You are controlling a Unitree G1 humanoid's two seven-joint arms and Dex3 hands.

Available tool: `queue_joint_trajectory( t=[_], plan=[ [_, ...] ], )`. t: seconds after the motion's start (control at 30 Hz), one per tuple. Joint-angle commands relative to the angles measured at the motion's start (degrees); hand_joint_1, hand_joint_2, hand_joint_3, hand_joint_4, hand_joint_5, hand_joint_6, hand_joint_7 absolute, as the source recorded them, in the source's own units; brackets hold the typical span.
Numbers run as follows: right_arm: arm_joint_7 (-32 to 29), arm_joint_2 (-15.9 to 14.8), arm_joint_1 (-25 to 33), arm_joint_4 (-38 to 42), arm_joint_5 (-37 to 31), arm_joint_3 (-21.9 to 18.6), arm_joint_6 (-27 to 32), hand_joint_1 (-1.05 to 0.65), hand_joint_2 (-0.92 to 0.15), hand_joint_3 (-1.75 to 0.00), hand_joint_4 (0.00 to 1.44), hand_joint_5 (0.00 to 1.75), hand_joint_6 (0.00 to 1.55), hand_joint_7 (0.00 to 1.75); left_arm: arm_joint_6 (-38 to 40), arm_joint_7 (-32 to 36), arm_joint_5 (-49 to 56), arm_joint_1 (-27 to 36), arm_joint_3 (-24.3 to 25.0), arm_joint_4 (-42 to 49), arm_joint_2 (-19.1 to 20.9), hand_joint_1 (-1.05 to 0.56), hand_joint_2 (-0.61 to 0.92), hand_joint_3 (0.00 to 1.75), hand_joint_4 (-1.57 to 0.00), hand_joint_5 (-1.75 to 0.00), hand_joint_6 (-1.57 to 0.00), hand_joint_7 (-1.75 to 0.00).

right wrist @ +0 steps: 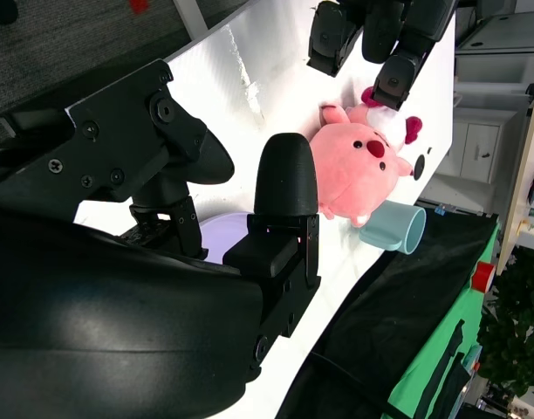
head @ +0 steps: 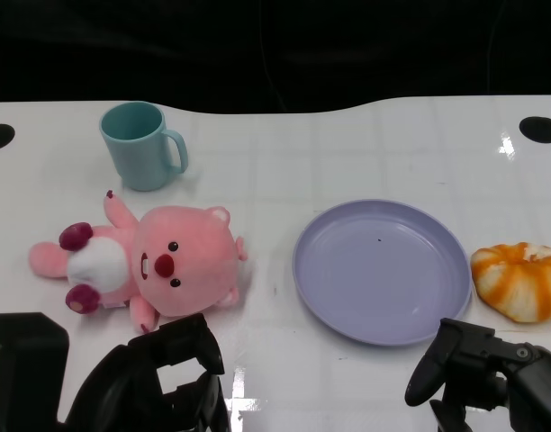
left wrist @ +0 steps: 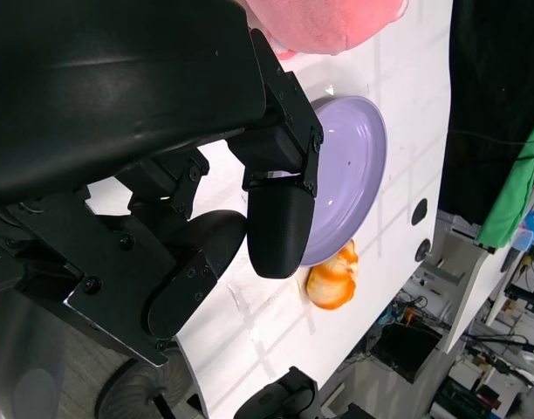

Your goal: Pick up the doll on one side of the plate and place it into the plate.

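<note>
- Seen from my head camera, the white table (head: 347, 144) holds everything: a lilac plate (head: 381, 270) right of centre, a pink doll (head: 149, 263) lying on its back to the plate's left, well apart from it.
- Doll, largest risk: it is soft and round-headed, so I judge a shallow grip on the head could let it squash and slip out on the way across.
- My left hand (head: 158, 378) sits just near the doll, fingers apart, holding nothing; closing too early would nudge the doll away.
- My right hand (head: 478, 364) rests by the plate's near rim, fingers apart and empty; it could bump the plate.
- A teal mug (head: 142, 144) stands behind the doll; a wide swing might topple it.
- An orange-striped bun (head: 520, 281) lies just right of the plate, beyond my likely path.
</note>
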Motion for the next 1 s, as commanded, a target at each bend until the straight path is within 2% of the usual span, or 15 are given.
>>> queue_joint_trajectory(
  t=[0.03, 1.0],
  plan=[
    [-0.04, -0.47, 0.08, -0.8, 0.19, -0.34, -0.21, -0.04, -0.58, -1.15, 0.66, 1.72, 0.58, 1.48, -1.09, -0.62, 0.55, 0.05, 0.06, -0.56, 0.58, -0.15, 0.37, 1.48, -0.85, -1.75, -0.71, -1.73],
    [0.12, -0.53, 0.08, -0.36, 0.61, -0.43, -0.37, -0.01, -0.6, -1.13, 0.64, 1.71, 0.57, 1.48, -0.74, -0.44, -0.02, -0.09, 0.54, -0.33, 0.26, -0.14, 0.38, 1.48, -0.84, -1.75, -0.7, -1.71]
  ],
)
